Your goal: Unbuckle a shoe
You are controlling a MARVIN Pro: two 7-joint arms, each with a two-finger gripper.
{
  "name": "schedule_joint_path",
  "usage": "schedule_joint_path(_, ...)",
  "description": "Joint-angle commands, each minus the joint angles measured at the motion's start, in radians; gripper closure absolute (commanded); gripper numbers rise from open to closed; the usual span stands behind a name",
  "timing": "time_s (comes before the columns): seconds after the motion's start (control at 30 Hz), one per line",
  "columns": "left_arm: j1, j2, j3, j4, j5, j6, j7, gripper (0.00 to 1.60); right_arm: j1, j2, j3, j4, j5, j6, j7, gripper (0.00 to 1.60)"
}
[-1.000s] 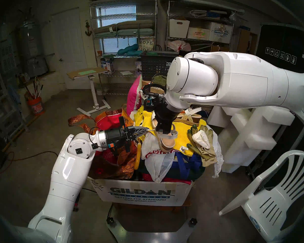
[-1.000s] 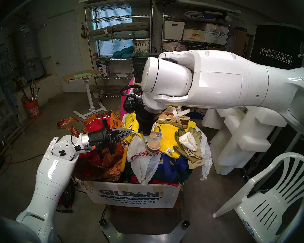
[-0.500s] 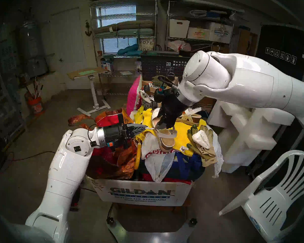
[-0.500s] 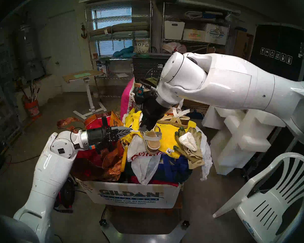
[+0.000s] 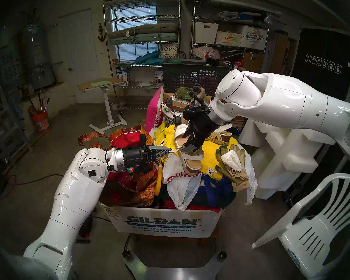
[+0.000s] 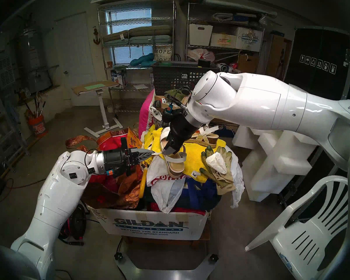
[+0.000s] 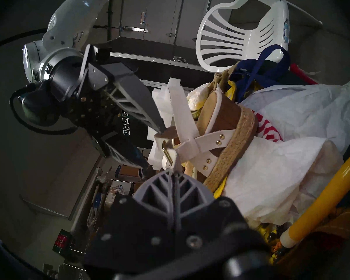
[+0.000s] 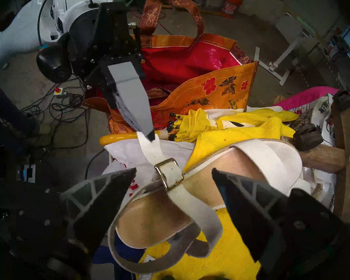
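Clearly the unbuckling is under way. From 9 o'clock the left gripper (image 8: 150,135) is pinched on the strap's (image 8: 152,152) free end, holding it still, threaded through the buckle (image 8: 169,173). The sandal (image 5: 191,162) lies on the yellow towel (image 5: 212,158) atop the heaped box (image 5: 162,223). At 12 o'clock, above the buckle, hangs the right gripper (image 8: 174,172), its jaws spread and empty on either side. Next, I judge, it must pin the buckle or lift its prong, so the strap slides free.
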Motion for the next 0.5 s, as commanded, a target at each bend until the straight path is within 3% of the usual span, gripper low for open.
schedule_joint_path(0.0,-0.024,0.038,0.015,-0.023,0.057,0.001,0.09,1.6,0.015,-0.03,0.001,0.056,-0.009,-0.031,0.053,0.17)
schedule_joint_path(0.47,-0.028,0.091,0.054,-0.032,0.196,0.001,0.262,1.6,0.021,-0.104,-0.015,0.209,-0.033,-0.063,0.212,0.24)
